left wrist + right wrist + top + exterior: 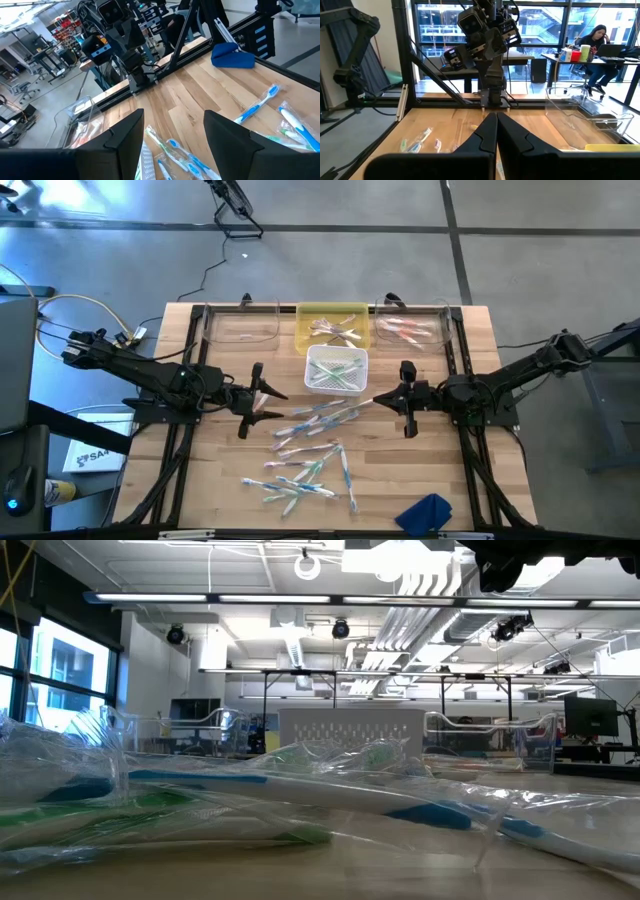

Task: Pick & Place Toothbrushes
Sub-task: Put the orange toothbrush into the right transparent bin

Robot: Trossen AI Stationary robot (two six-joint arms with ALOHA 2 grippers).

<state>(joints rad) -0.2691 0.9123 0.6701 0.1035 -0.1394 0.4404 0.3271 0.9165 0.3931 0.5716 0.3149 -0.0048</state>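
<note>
From above, two dark arms reach in over a wooden table (420, 470). The left gripper (262, 402) has its fingers half open and holds nothing. The right gripper (378, 400) has its fingers pressed together, holding nothing. Between them and nearer the front lie the toothbrushes (310, 448), thin sticks in clear wrappers; there are too many, too close, to count. At the back stand four containers: a clear bin (240, 326) that looks bare, a yellow tray (303, 332) with a few brushes, a clear bin (440, 332) with pink brushes, and a white basket (313, 357) with green ones. One blue cloth (428, 513) lies crumpled at the front edge.

From table height, wrapped brushes fill the front, shiny and crinkly.

The left wrist view shows two dark fingers (125, 142) apart, with blue brushes and the cloth beyond.

The right wrist view shows two fingers (485, 135) touching. A person sits at a desk far behind.
</note>
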